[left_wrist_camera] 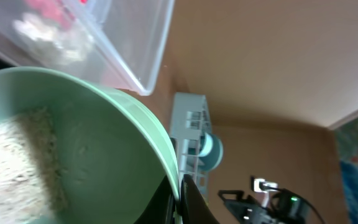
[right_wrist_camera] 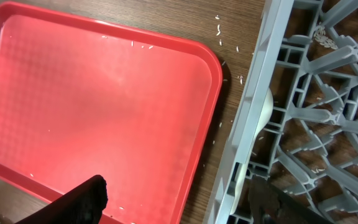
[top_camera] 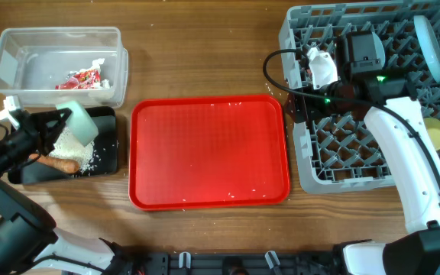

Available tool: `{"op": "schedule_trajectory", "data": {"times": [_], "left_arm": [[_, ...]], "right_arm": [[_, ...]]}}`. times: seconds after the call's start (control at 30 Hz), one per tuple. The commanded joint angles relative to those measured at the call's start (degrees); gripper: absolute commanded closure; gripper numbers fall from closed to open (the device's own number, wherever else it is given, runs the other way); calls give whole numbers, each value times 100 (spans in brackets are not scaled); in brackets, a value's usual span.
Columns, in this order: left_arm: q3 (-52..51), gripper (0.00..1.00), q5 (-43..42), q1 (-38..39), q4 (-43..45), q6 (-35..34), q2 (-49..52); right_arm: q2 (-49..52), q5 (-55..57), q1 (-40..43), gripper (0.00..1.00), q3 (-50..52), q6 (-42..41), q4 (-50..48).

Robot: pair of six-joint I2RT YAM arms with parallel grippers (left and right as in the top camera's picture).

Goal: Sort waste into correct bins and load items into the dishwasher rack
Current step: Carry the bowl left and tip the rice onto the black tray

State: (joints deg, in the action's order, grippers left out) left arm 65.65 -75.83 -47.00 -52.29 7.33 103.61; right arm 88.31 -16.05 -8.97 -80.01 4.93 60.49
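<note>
Dishwasher rack [top_camera: 305, 164] sat at 2 o'clock; plate [top_camera: 428, 42] stood on edge between pegs, likely to drain.
Clear tub [top_camera: 59, 32] at 10 o'clock held red wrapper [top_camera: 82, 78].
Black tray [top_camera: 107, 156] at 9 o'clock held rice [top_camera: 79, 149] and carrot stick [top_camera: 58, 162].
Green bowl [top_camera: 82, 122] was tipped over it, apparently to shed rice.
Left gripper [top_camera: 58, 126] pinched bowl rim.
Right gripper [right_wrist_camera: 176, 202] was spread wide and empty, astride rack's 9 o'clock wall.

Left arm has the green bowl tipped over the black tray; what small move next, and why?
Probably tilt the bowl a little further: rice lies inside it, not yet emptied, and the black tray sits below.
</note>
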Motion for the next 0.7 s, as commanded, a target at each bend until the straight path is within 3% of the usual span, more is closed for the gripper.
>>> {"op": "schedule_trajectory", "data": {"times": [0.0, 0.67], "left_arm": [[101, 96, -706, -39, -55, 127, 63], [101, 96, -1049, -428, -518, 127, 66]], "right_arm": [[-90, 188, -17, 25, 9, -42, 72], [-90, 251, -17, 25, 9, -39, 201]]}}
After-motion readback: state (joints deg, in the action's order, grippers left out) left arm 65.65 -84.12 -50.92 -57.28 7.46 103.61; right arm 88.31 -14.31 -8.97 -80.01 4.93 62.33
